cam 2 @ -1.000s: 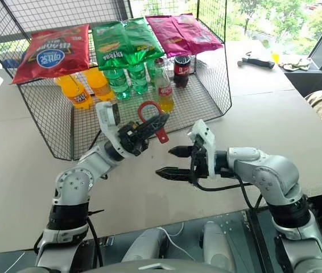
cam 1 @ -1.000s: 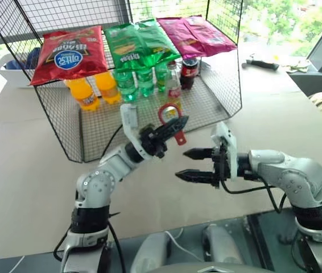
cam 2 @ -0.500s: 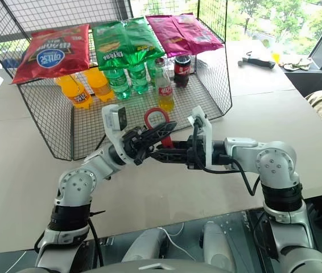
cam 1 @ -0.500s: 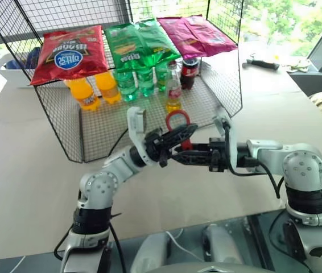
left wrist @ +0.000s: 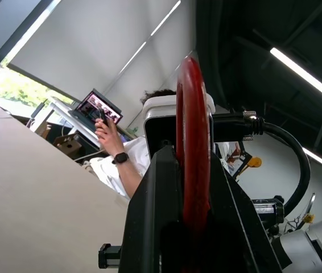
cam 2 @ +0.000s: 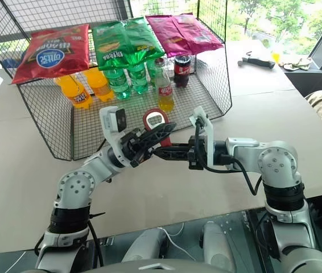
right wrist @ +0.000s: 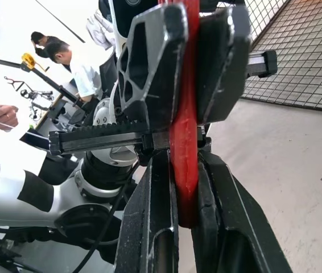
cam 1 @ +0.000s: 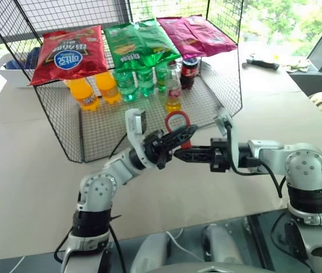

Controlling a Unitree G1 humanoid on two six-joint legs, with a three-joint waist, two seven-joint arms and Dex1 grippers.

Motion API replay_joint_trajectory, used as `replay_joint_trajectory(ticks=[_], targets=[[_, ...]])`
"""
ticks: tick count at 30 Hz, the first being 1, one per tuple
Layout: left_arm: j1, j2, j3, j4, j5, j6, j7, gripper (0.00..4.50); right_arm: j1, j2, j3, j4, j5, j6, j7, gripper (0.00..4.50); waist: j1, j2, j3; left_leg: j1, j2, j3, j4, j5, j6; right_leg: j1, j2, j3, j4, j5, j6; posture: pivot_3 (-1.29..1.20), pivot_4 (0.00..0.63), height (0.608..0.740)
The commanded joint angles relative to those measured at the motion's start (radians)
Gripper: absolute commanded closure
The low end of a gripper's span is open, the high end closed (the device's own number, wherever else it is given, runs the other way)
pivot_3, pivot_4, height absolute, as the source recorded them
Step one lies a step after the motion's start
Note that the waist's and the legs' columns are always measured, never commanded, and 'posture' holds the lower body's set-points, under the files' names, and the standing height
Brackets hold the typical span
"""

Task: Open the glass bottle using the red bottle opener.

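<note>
The glass bottle (cam 1: 173, 91) stands upright on the wire shelf (cam 1: 110, 122), with yellow liquid in its lower part and a red-and-white label. In front of it, above the table, the red bottle opener (cam 1: 176, 121) is held with its ring head up. My left gripper (cam 1: 186, 133) is shut on the opener just below the ring. My right gripper (cam 1: 178, 152) comes in from the right and is shut on the opener's handle (right wrist: 185, 142). In the left wrist view the red ring (left wrist: 192, 148) sits edge-on between the black fingers. Both grippers are well short of the bottle.
The black wire rack holds chip bags on top: red (cam 1: 69, 54), green (cam 1: 138, 42), pink (cam 1: 192, 34). Orange soda bottles (cam 1: 87, 94), green bottles (cam 1: 129, 82) and a dark cola bottle (cam 1: 189, 71) crowd around the glass bottle. A dark tool (cam 1: 261, 62) lies far right. People show in both wrist views.
My right gripper, open and apart a second ago, has risen a little and shut on the opener's handle. My left gripper has kept its hold.
</note>
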Motion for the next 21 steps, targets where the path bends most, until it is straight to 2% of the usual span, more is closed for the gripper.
replay_joint_trajectory(ticks=[1, 3, 4, 8, 9, 12, 17, 21], targets=[[-0.015, 0.015, 0.045, 0.016, -0.020, 0.005, 0.001, 3.43, -0.002, -0.004, -0.019, -0.030, 0.040, -0.018, 0.008, 4.50, 0.000, 0.000, 0.000, 0.000, 0.000, 0.000, 0.000, 0.000, 0.000, 0.000, 0.000, 0.000, 0.000, 0.000, 0.000, 0.00, 0.150, 0.740], [-0.013, 0.019, 0.048, 0.019, -0.020, 0.009, -0.002, 2.47, 0.003, -0.008, -0.018, -0.033, 0.043, -0.020, 0.009, 4.50, -0.001, 0.000, 0.000, 0.000, 0.000, 0.000, 0.000, 0.000, 0.000, 0.000, 0.000, 0.000, 0.000, 0.000, 0.000, 0.00, 0.150, 0.740], [-0.013, 0.019, 0.050, 0.021, -0.016, 0.008, -0.002, 1.79, 0.007, -0.010, -0.017, -0.034, 0.043, -0.022, 0.010, 4.50, -0.001, 0.000, 0.000, 0.000, 0.000, 0.000, 0.000, 0.000, 0.000, 0.000, 0.000, 0.000, 0.000, 0.000, 0.000, 0.00, 0.150, 0.740], [-0.012, 0.016, 0.066, 0.030, -0.007, 0.001, 0.002, 0.31, 0.030, -0.024, -0.019, -0.040, 0.036, -0.033, 0.007, 4.50, 0.001, 0.000, 0.000, 0.000, 0.000, 0.000, 0.000, 0.000, 0.000, 0.000, 0.000, 0.000, -0.001, 0.000, 0.000, 0.00, 0.150, 0.740], [-0.013, 0.016, 0.071, 0.033, 0.003, -0.008, 0.006, 0.07, 0.039, -0.027, -0.025, -0.040, 0.032, -0.039, 0.001, 4.50, 0.001, 0.000, 0.000, -0.001, 0.000, 0.000, 0.000, 0.000, 0.000, 0.000, 0.000, 0.000, -0.001, 0.000, 0.000, 0.00, 0.150, 0.740], [-0.016, 0.019, 0.082, 0.043, 0.046, -0.044, 0.012, 0.07, 0.080, -0.040, -0.038, -0.036, -0.013, -0.070, -0.023, 4.50, 0.001, 0.000, 0.000, -0.001, 0.000, 0.000, 0.000, 0.000, 0.000, 0.000, 0.000, 0.000, -0.001, 0.000, 0.000, 0.00, 0.150, 0.740], [-0.017, 0.006, 0.057, 0.042, 0.170, -0.135, 0.034, 0.07, 0.139, -0.031, -0.063, 0.008, -0.231, -0.255, -0.109, 4.50, 0.002, 0.000, 0.000, -0.001, -0.001, 0.000, 0.000, 0.000, 0.000, 0.000, 0.000, 0.000, -0.001, 0.000, 0.000, 0.00, 0.150, 0.740], [-0.042, -0.015, 0.003, 0.108, 0.393, -0.245, 0.144, 0.07, 0.145, -0.001, -0.078, 0.023, -0.375, -0.422, -0.133, 4.50, 0.002, 0.000, 0.000, -0.001, -0.001, 0.001, 0.000, 0.000, 0.000, -0.001, 0.000, 0.000, -0.001, 0.000, 0.000, 0.00, 0.150, 0.740]])
